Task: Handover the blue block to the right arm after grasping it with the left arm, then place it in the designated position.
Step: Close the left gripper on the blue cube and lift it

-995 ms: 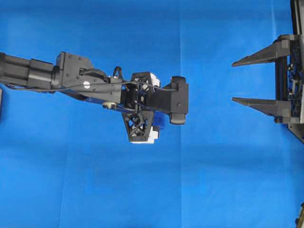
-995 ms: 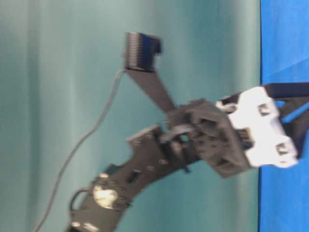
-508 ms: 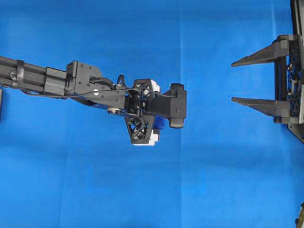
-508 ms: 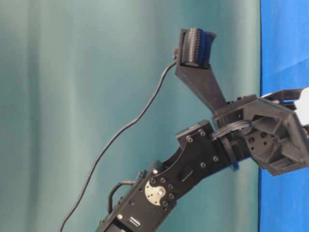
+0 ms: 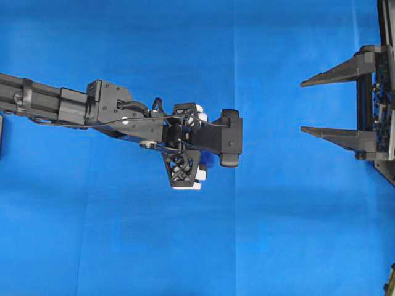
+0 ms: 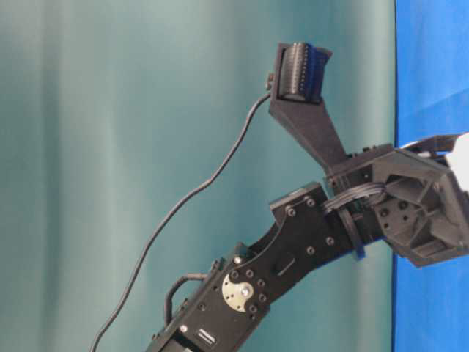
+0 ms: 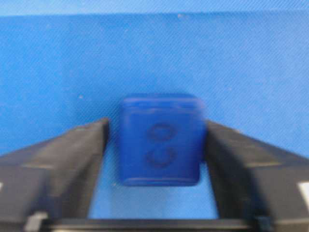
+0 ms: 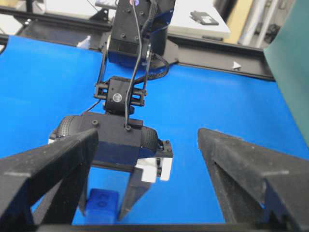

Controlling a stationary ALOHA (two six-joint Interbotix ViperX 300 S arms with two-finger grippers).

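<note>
Though the block (image 7: pixel 161 139) sits on the worktop (image 5: pixel 278 234) near its middle, the left end effector (image 7: pixel 157 145) brackets it, fingers at both sides; firm grip uncertain. Right end effector (image 5: pixel 327 105) gapes, empty. Lift, handover, placement remain.

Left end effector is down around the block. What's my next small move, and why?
Probably finish closing, then lift slightly. In the left wrist view the blue block sits on the cloth between the left end effector's fingers, which flank both its sides; whether they grip it yet is unclear. The right end effector waits open at the right edge.
</note>
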